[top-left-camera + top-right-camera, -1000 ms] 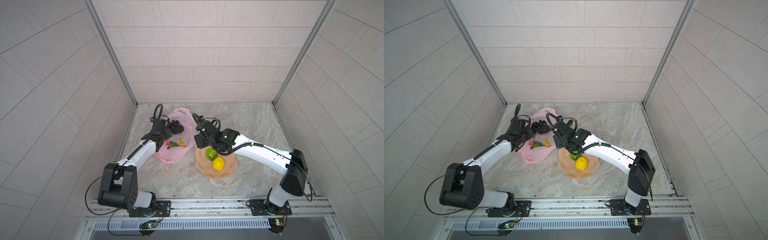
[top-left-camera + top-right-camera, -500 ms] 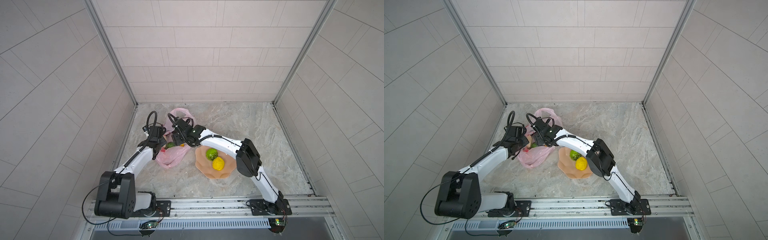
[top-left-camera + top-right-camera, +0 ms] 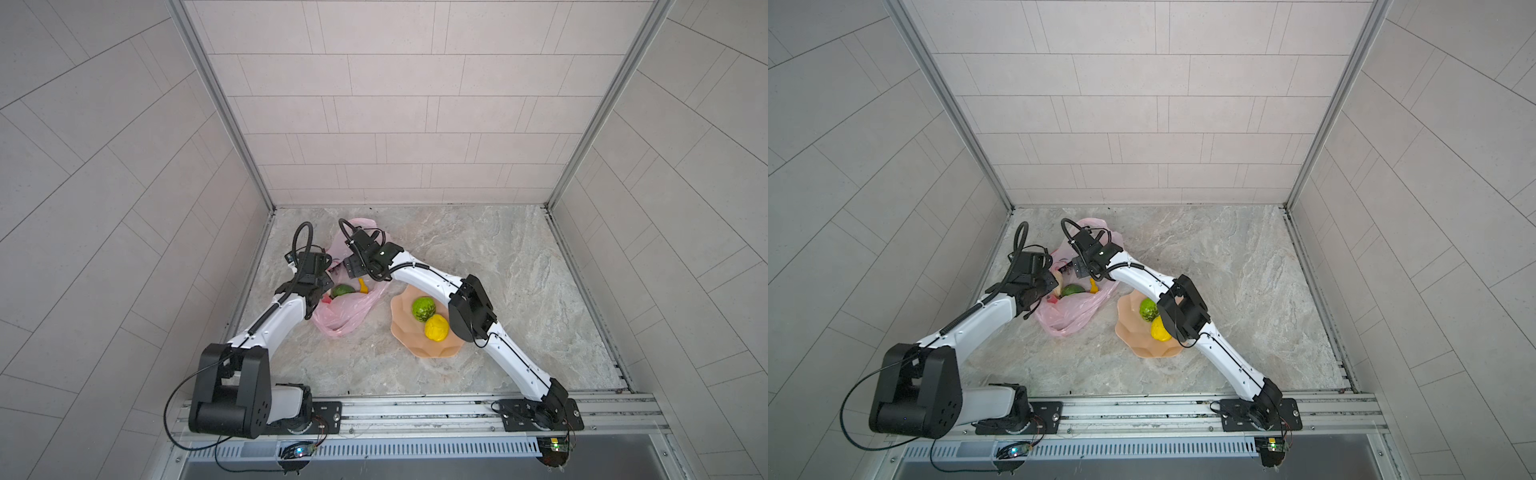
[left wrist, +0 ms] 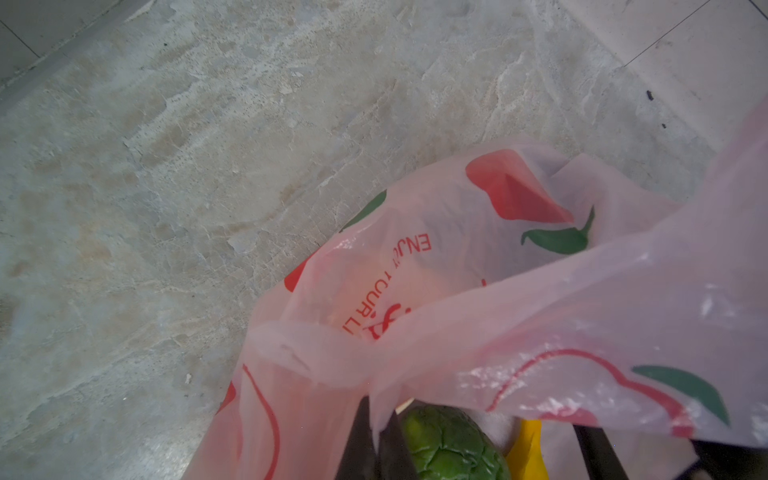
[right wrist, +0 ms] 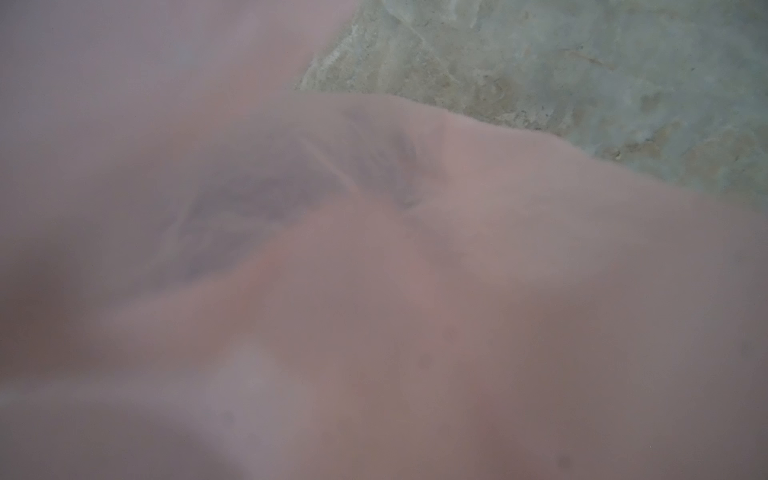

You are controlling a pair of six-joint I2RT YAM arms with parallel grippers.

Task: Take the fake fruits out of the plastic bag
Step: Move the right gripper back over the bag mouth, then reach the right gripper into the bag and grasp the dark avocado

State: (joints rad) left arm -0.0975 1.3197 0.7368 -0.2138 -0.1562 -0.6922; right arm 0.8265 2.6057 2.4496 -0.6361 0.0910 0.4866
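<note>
Marble floor [image 3: 478, 257], your left gripper [image 4: 378, 419] clenched on pink bag [image 4: 540, 311], right gripper [image 3: 349, 268] at bag, grip impossible to tell

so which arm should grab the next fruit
Right, probably. The left hand is shut on the plastic bag, holding its mouth open; the right hand hangs over that mouth, near the green fruit and banana.

A lab robot cell: pale tiled wall panels [image 3: 395, 104] are enclosing a marble-patterned desk [image 3: 478, 257], with an aluminium mounting rail [image 3: 415, 411] running along 6 o'clock.
</note>
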